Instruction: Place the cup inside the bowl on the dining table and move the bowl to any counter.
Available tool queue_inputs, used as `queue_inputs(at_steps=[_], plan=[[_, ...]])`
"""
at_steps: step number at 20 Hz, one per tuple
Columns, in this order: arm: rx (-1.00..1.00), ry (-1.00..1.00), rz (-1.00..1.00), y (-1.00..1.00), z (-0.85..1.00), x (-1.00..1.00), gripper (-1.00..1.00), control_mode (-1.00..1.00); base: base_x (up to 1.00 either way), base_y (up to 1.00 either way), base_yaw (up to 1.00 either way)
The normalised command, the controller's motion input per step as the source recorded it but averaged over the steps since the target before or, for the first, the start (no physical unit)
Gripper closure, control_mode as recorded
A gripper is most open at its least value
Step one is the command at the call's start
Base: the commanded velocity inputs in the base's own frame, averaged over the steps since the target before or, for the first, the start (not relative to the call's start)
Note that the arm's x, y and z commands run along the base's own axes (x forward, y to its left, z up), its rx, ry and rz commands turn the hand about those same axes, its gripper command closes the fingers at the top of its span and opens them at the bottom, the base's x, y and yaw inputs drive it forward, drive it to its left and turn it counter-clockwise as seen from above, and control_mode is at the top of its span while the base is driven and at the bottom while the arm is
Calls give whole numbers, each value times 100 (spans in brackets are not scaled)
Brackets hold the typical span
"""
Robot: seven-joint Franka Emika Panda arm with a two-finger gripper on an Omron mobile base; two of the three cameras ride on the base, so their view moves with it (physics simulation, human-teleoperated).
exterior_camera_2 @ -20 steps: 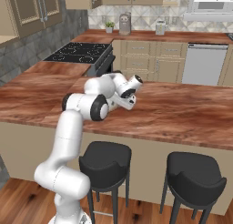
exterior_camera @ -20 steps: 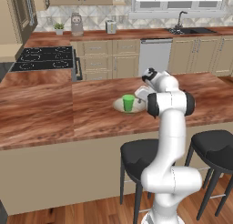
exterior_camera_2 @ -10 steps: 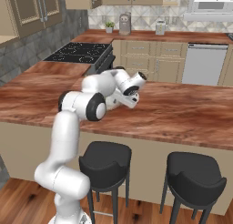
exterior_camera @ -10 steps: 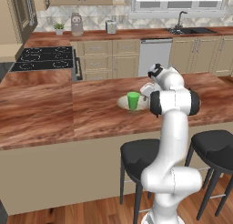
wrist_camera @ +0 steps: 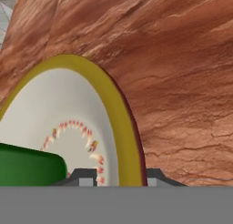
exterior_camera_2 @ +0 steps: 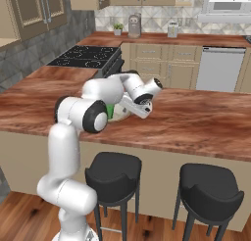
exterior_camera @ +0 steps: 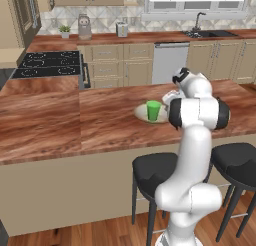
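Here the tapered green cup (exterior_camera: pixel 153 110) stands in the shallow tan-rimmed bowl (exterior_camera: pixel 141 112); gripper (wrist_camera: pixel 114 175) straddles its right rim, clamped.

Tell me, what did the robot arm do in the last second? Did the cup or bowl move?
The arm's upper links shifted slightly over the table, with the gripper staying at the bowl's rim, one finger on each side of it. The bowl was lifted off the table and moved a little to the right, carrying the cup, which stayed upright inside it. Stools, stove and counter look unchanged.
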Motion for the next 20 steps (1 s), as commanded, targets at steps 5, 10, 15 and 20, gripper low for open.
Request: queue_inputs(at_steps=[5, 10, 15, 20], plan=[[1, -2, 1, -5, 20, -69, 100, -100, 0, 0, 0], [1, 0, 3, -11, 21, -75, 100, -100, 0, 0, 0], [0, 0, 3, -8, 19, -73, 100, -100, 0, 0, 0], [0, 0, 3, -11, 20, -72, 100, -100, 0, 0, 0]])
